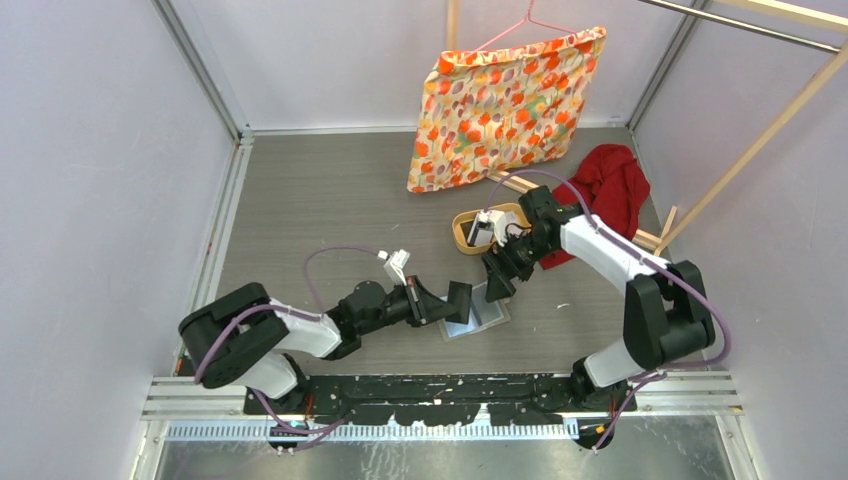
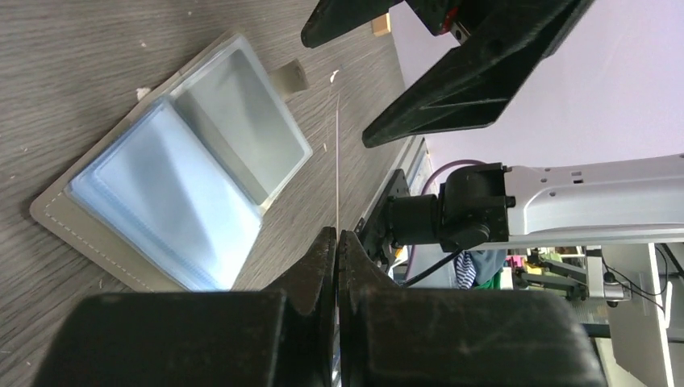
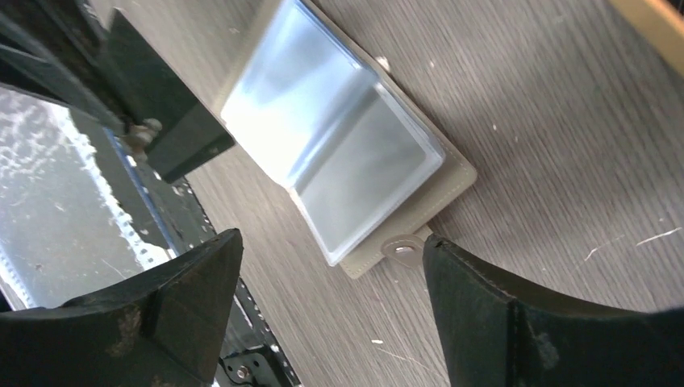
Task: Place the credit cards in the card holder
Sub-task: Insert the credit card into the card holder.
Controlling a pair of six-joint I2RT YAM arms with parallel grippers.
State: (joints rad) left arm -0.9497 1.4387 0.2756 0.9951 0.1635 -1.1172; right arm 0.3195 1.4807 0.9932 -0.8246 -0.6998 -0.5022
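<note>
Grey wood-grain table (image 1: 330, 200), white walls.

In the left wrist view the card (image 2: 336, 161) shows only as a thin pale line, edge-on. It stands up out of the left gripper (image 2: 336, 242), jaws pinched together on its lower edge. It hangs over the holder (image 2: 185, 177), not in a pocket yet.

The holder lies open and flat between the 2 grippers, with its 2 clear pockets (image 3: 266, 105) facing up. A snap tab (image 3: 401, 250) sticks out at 1 corner. The right gripper (image 3: 331, 246) hovers above the holder, jaws wide apart, nothing in them.

Handling, my read:
- **Card:** light, stiff, slick plastic. It flexes a bit and won't crush. The edge pinch is fine; keep the grip at the trailing edge so the leading edge is free to enter the slot.
- **Holder:** light and soft, with slippery pocket film. It will likely slide when pushed, so the right gripper should pin a cover edge or corner, clear of the pocket opening.

Further out is a tan tray (image 1: 462, 232) with pale items in it, probably more cards, can't confirm. Behind it are a red cloth (image 1: 612, 180) and a floral cloth on a hanger.
</note>
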